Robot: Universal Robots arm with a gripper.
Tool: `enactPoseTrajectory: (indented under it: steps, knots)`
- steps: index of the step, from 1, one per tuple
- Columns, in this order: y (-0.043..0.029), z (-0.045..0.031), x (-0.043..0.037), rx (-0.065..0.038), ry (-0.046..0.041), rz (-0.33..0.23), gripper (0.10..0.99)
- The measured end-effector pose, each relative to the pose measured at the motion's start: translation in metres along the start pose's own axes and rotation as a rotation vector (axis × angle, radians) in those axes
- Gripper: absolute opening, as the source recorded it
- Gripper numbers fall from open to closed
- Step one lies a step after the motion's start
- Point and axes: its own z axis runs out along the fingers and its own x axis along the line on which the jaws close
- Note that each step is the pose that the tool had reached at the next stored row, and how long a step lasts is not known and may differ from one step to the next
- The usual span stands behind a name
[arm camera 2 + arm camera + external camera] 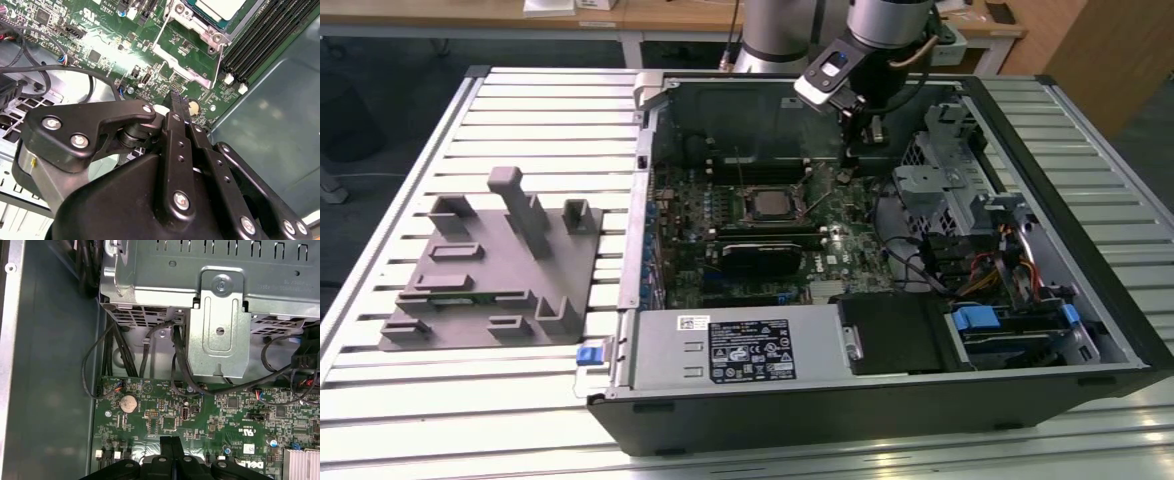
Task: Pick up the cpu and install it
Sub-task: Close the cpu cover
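The cpu (769, 205) lies flat in its socket in the middle of the green motherboard (854, 250), its pale silvery top facing up. In the second wrist view the cpu (218, 7) shows at the picture's edge, with a hinged metal socket frame (186, 56) beside it. My gripper (850, 172) hangs inside the open computer case (881, 420), to the exterior view's right of the cpu and apart from it. Its black fingers (176, 107) are pressed together with nothing between them, just above the board; the gripper (171, 442) hovers near a coin battery (129, 403).
A grey metal drive cage (220, 315) with black cables (177, 360) stands close to the gripper. Memory slots (260, 40) run beside the socket. A grey plastic block with upright posts (494, 260) sits on the slatted table (534, 110), left of the case in the exterior view.
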Motion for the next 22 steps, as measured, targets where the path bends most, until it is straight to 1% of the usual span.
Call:
enactPoseTrajectory:
  steps: [3, 6, 10, 17, 22]
  knots:
    - [-0.0001, 0.0035, 0.0, 0.003, 0.0, 0.0, 0.106]
    - [-0.0003, 0.009, -0.0001, 0.009, 0.0003, 0.0, 0.106]
    - [-0.0004, 0.0139, -0.0001, 0.013, 0.0004, 0.0, 0.106]
    - [-0.0006, 0.0181, -0.0001, 0.013, 0.0006, 0.0, 0.106]
    - [-0.0007, 0.0191, -0.0002, 0.013, 0.0002, 0.0, 0.106]
